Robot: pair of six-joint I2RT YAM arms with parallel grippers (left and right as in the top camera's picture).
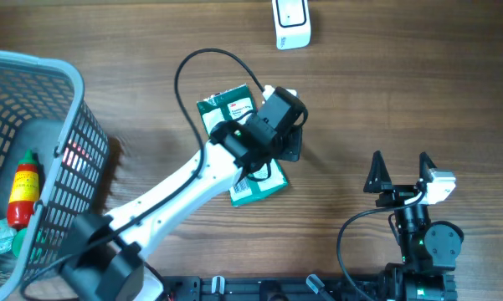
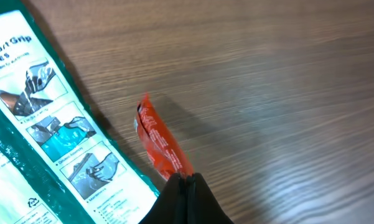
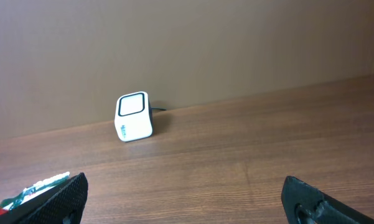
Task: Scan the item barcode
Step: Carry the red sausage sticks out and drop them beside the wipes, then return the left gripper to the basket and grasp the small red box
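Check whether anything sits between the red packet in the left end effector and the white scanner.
Nothing visible does. The left end effector, shut on the red packet, hangs at the edge of the green glove pack, and only bare table lies between there and the scanner.

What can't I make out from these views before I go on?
- Green glove pack barcode: overhead, it's too small to read; in the left wrist view, the frame edge cuts it off.
- Red packet in left end effector: print too small; hidden overhead.
- Scanner: top cut off overhead.
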